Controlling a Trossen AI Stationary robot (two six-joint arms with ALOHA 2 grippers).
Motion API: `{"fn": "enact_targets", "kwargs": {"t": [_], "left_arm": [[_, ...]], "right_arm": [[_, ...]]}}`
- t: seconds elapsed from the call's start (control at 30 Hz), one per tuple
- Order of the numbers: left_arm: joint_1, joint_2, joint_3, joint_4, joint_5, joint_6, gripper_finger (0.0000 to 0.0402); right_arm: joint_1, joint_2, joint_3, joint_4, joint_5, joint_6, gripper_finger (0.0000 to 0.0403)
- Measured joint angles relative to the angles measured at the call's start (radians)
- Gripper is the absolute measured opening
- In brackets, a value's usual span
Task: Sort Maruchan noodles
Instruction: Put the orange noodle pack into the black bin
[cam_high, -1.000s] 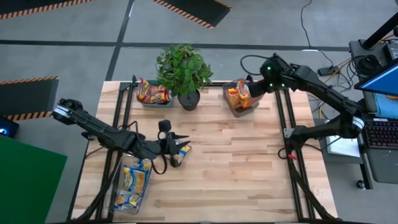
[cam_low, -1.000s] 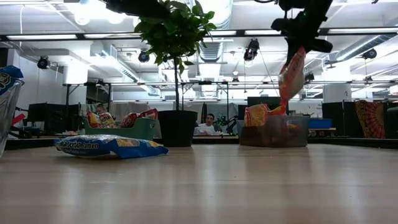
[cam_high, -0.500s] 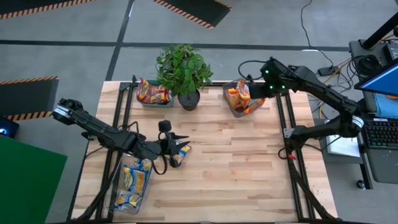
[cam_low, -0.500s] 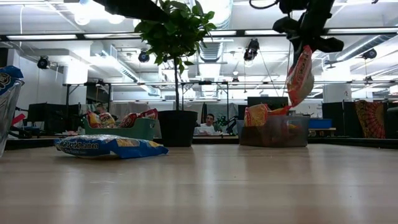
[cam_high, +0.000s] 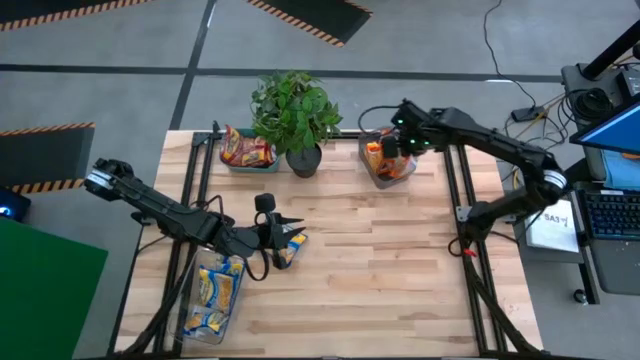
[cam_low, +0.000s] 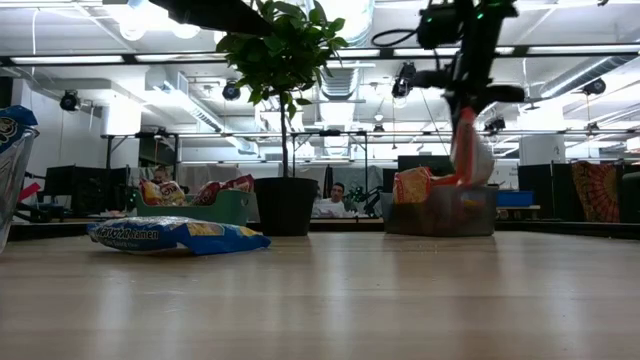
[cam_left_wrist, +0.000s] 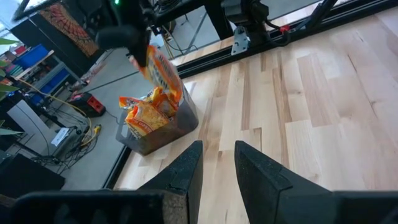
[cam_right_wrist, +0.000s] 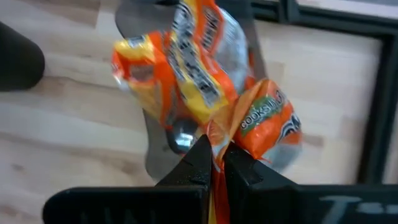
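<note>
One orange packet (cam_right_wrist: 214, 177), mostly hidden, is pinched by the right claw (cam_right_wrist: 213, 163); left claw (cam_left_wrist: 216, 163) parted.

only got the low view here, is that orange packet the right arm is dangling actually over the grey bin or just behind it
Observer: In the high view the right hand is directly above the grey bin, holding the orange packet over the packets already inside.
Operator: is it gripped or already let go
Observer: Gripped. The right wrist view shows both fingers pinching the packet's top edge, nearly closed.
Operator: where's the left arm, all i see is a blue packet on the table
Observer: The left hand is right over that blue packet; its fingers are slightly apart in the left wrist view.
Operator: other bins?
Observer: A clear bin of blue packets sits at the table's front left.
</note>
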Motion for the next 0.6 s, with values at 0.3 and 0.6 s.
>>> {"fn": "enact_targets", "kwargs": {"t": [0.3, 0.6], "left_arm": [[0.000, 0.000, 0.000, -0.001, 0.000, 0.000, 0.0076], [0.000, 0.000, 0.000, -0.005, 0.000, 0.000, 0.0076]], "right_arm": [[0.039, 0.116, 0.000, 0.132, 0.038, 0.063, 0.0008], [0.081, 0.121, 0.005, 0.274, 0.084, 0.134, 0.0009]]}}
